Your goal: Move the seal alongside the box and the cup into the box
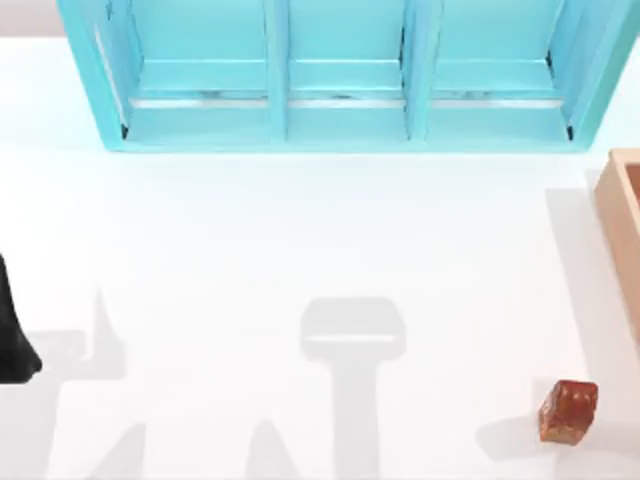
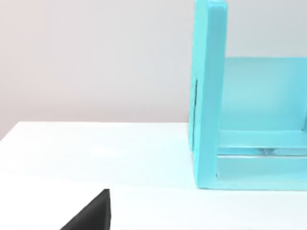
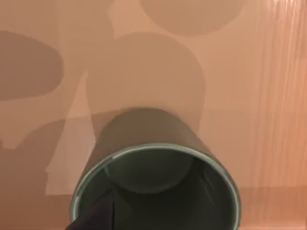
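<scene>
The dark olive-grey cup (image 3: pixel 153 158) is close up in the right wrist view, over the tan wooden floor of the box (image 3: pixel 249 96). One dark finger (image 3: pixel 98 213) of my right gripper (image 3: pixel 91 223) reaches inside the cup's rim, gripping its wall. In the top view the box's (image 1: pixel 622 215) thick tan wall shows at the right edge. The reddish-brown seal (image 1: pixel 568 411) sits on the white table near the front right, in front of the box and apart from it. My left gripper (image 1: pixel 15 340) is parked at the left edge.
A big turquoise shelf cabinet (image 1: pixel 340 75) spans the back of the table, and its side panel (image 2: pixel 211 96) stands ahead in the left wrist view. White tabletop (image 1: pixel 300 240) lies between cabinet, box and seal.
</scene>
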